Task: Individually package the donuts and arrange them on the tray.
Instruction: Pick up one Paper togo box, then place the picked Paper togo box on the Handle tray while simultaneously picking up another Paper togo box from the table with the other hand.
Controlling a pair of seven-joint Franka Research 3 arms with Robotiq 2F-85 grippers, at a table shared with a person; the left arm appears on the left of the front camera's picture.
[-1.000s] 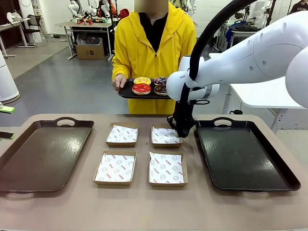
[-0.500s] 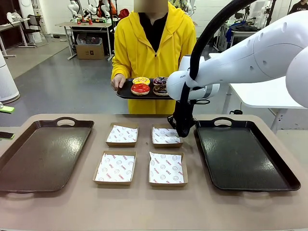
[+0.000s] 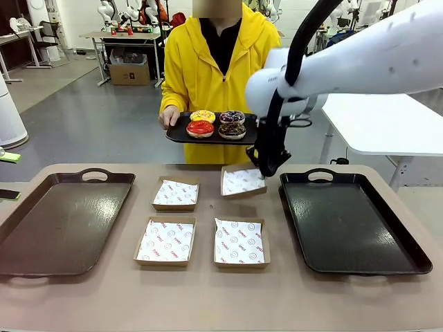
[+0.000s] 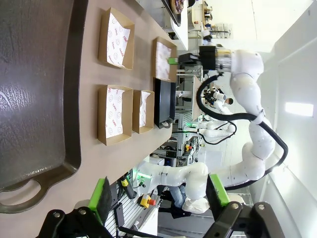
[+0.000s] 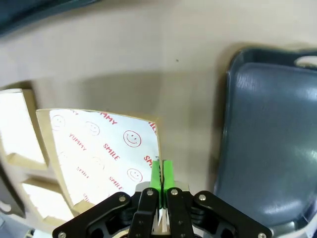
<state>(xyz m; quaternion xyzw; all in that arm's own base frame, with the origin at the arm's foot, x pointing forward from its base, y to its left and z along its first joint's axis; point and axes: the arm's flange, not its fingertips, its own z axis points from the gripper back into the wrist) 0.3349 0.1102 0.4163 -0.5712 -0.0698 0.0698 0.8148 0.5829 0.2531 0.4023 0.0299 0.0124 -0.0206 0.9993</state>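
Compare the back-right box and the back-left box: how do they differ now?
The back-right box is pinched at its edge by the right gripper and hangs tilted, raised off the table; the back-left box lies flat on the table, untouched. Both are empty brown cardboard with white printed liners.

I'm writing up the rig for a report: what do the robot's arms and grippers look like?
The right arm is glossy white with rounded tubular links; a thick black cable loops over it. The right gripper is black, its two fingers faced with bright green pads. The left gripper looks the same: black body, green pads, visible screws.
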